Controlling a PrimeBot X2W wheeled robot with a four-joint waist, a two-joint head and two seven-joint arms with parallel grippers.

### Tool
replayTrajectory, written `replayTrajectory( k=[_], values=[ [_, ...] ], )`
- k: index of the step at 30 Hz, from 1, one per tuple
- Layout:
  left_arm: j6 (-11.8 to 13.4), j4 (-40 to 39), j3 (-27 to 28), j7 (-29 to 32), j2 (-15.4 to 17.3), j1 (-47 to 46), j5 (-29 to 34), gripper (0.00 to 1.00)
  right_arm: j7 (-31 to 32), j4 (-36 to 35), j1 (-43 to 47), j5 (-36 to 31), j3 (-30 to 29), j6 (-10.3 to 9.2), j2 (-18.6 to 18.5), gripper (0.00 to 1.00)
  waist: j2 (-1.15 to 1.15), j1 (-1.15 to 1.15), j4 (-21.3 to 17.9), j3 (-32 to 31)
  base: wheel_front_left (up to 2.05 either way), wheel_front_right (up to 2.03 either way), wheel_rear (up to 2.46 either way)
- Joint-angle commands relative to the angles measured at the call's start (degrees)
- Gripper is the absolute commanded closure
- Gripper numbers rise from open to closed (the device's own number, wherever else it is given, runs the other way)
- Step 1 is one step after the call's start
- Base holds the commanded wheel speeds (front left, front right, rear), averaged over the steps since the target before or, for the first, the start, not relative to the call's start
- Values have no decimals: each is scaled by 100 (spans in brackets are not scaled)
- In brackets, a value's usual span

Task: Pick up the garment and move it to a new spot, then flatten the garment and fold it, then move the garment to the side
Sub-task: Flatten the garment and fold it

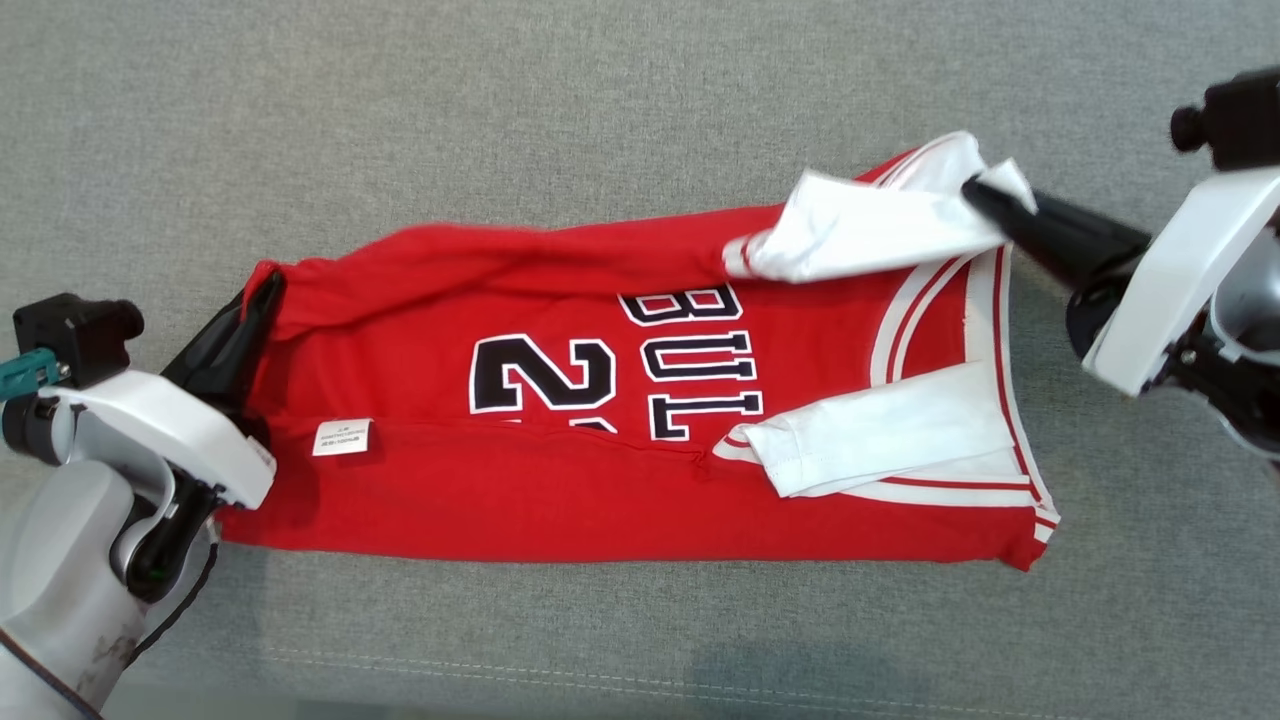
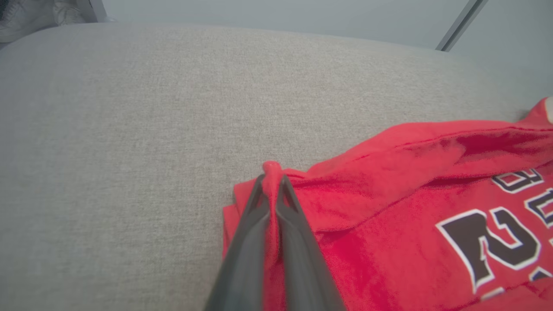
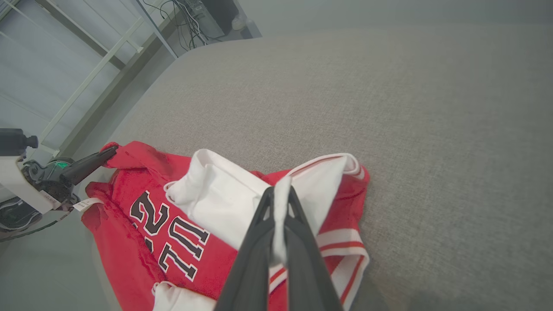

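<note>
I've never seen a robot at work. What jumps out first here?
A bright red jersey with black lettering lies stretched across the grey surface. At its left end the left gripper pinches the red fabric. At the right end the right gripper pinches a white sleeve.

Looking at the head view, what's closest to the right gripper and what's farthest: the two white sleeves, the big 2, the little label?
1. Upper sleeve: pinched in the right gripper.
2. Lower sleeve: same end, lower in view.
3. Big 2: in the middle.
4. Label: far left end.
</note>
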Motion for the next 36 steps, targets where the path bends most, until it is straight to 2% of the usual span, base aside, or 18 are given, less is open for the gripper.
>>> replayTrajectory(
  k=[1,14,30,31,32,33,36],
  values=[
    [-7,-83,176,-35,385,7,-91,100,38,-207,291,96,-3,0,-95,100,0,0,-7,-65,0,0,0],
    [-7,-54,-366,-35,756,291,-375,100,95,-804,1306,370,-1,0,-413,100,0,0,-99,-379,0,0,0],
    [-7,-102,-839,-35,954,604,-735,100,116,-865,1969,317,111,0,-268,100,0,0,-179,-817,0,0,0],
    [-7,-90,-876,-35,954,624,-756,83,77,-821,1980,274,100,0,-249,64,0,0,-177,-843,0,0,0],
    [-7,-79,-909,-35,958,635,-773,52,51,-784,1992,248,93,0,-222,0,0,0,-176,-862,0,0,0],
    [-7,-62,-931,-35,957,637,-783,0,0,-758,2012,264,67,0,-176,0,0,0,-170,-889,0,0,0],
    [-7,68,-996,-35,976,665,-809,0,-143,-705,2063,331,-41,0,-79,0,0,0,-160,-1002,0,0,0]
  ],
)
